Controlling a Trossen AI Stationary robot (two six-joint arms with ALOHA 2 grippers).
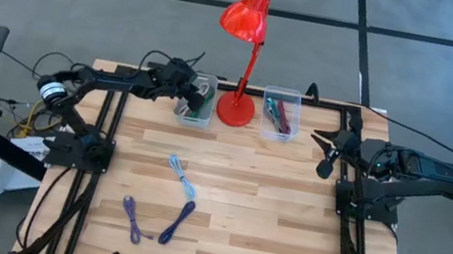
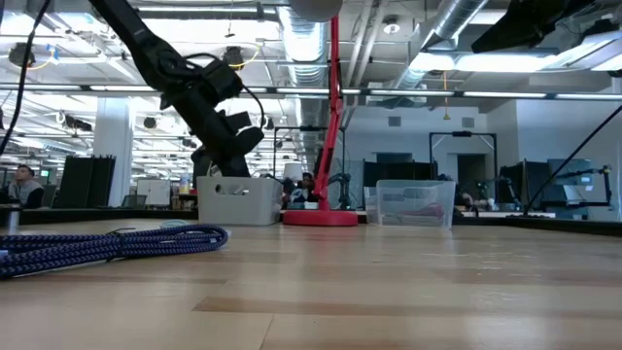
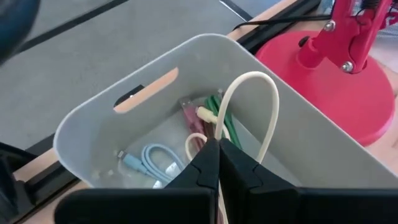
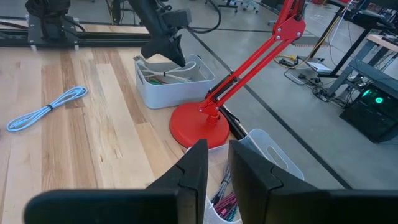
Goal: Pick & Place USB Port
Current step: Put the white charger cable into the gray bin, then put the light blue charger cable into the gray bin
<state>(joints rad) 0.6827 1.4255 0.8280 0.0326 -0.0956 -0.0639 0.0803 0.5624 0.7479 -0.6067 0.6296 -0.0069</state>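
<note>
- While the left gripper (image 3: 217, 163) pinches a cream cable (image 3: 249, 106) over the white bin (image 3: 93, 124) at 12 o'clock, its loop could snag the rim.
- Right gripper (image 4: 217, 165) waits at 3 o'clock, jaws slightly apart, empty.
- Red lamp (image 1: 235, 105) crowds the bin; blue cable (image 1: 181, 175) and purple cables (image 1: 155, 222) lie toward 6 o'clock.

We count 2 bins on the table: a white bin (image 1: 196, 101) under the left gripper (image 1: 199, 94) and a clear bin (image 1: 280, 113) just ahead of the right gripper (image 1: 327, 150), with 1 red lamp (image 1: 244, 55) between them. Out on the bare wood, away from both grippers, lie 3 loose cables: 1 light blue cable (image 1: 181, 175) and 2 purple cables (image 1: 133, 219) (image 1: 177, 221).
</note>
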